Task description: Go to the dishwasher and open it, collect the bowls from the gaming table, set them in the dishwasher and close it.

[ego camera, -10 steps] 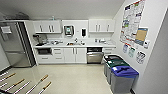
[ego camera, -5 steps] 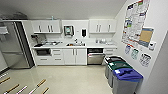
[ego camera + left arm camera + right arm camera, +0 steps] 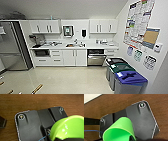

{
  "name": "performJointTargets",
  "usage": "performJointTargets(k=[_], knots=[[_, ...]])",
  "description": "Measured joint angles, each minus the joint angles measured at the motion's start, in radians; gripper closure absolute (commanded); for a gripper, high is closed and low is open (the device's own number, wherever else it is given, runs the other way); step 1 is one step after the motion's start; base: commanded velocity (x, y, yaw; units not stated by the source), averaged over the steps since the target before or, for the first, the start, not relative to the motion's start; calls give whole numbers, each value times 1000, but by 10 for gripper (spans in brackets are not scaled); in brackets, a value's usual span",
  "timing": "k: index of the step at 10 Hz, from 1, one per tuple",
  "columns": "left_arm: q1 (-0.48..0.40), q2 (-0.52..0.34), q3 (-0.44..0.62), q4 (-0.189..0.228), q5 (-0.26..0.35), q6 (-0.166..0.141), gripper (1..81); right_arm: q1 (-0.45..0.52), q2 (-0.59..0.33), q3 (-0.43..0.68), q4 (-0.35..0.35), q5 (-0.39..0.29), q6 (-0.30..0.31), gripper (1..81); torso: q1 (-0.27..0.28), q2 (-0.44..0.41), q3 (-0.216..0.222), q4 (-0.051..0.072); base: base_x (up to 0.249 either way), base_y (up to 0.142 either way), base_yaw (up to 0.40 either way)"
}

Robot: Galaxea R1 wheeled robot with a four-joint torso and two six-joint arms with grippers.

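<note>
Showing cut off at each wrist, a green bowl (image 3: 70, 128) (image 3: 119, 130); tool grips cannot be told.

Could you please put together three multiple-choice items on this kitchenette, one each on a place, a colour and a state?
1. Where is the dishwasher?
A. under the counter, right of the white cabinet doors
B. beside the fridge
C. under the wall posters

2. What colour is the bowl in the left wrist view?
A. blue
B. green
C. white

3. How is the dishwasher now?
A. shut
B. door dropped flat to the floor
C. slightly open at the top, dark gap showing

Answers: 1 A, it sits under the counter beside the white doors. 2 B, it is bright green. 3 C, a dark gap shows above its steel front.
</note>
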Motion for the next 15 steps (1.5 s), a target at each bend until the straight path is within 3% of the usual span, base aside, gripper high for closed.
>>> performJointTargets(k=[15], knots=[[-1, 2, 0, 0, 0, 0, 811, 7, 2, 0, 0, -2, 0, 811, 1, 0, 0, 0, 174, 0, 0]])
